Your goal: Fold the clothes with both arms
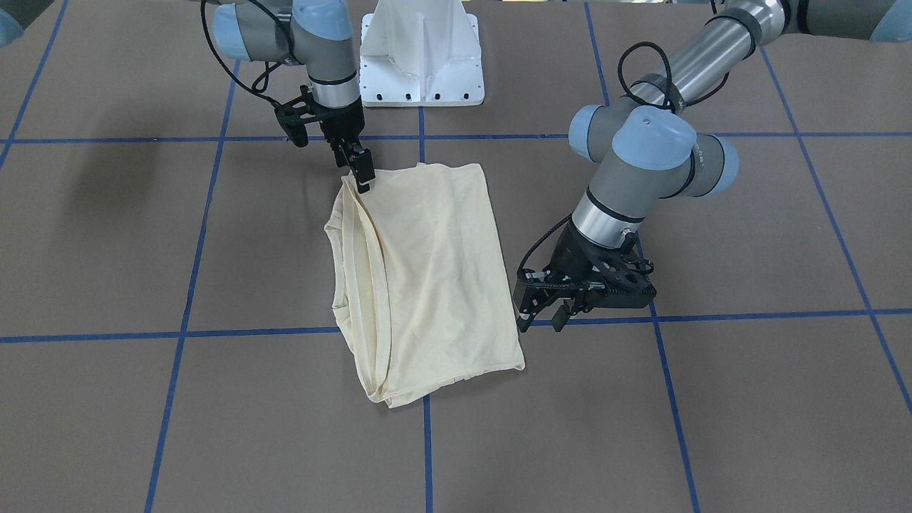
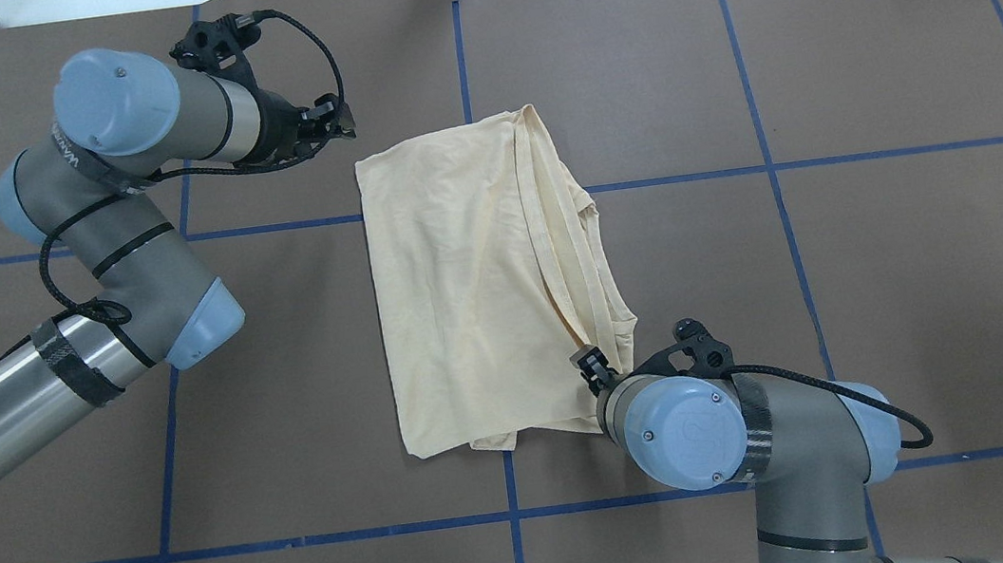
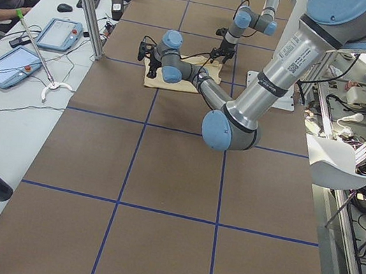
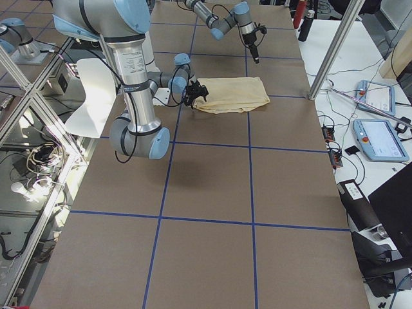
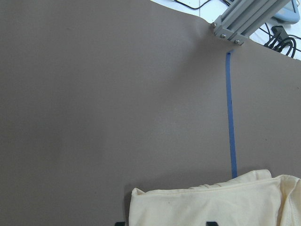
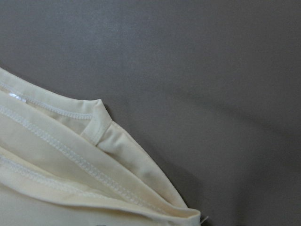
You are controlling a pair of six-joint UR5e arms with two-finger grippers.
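One T-shirt point(image 1: 427, 271) lay in the middle of the table point(image 1: 712, 427), and two arms reached toward it, each ending in one black pincer. The shirt was soft cream-yellow knit, folded into a rough rectangle with a plain face up. Several stitched hems point(image 6: 70, 155) were stacked in curved bands along the side toward the robot's right.

The left arm point(image 1: 641, 164) and the right arm point(image 1: 320, 43) were smooth silver-grey tubes with rounded light blue caps and looped black cables. The left pincer point(image 1: 541, 320) stood just beside the shirt's far corner on the robot's left, its two fingers spread wide. The right pincer point(image 1: 363, 174) pointed down onto the shirt's near corner on the robot's right. Its fingers were spread apart and held no cloth.

The table was matt brown, ruled into squares by blue tape lines point(image 1: 427, 449). One white metal pedestal base point(image 1: 420, 64) stood at the robot's edge.
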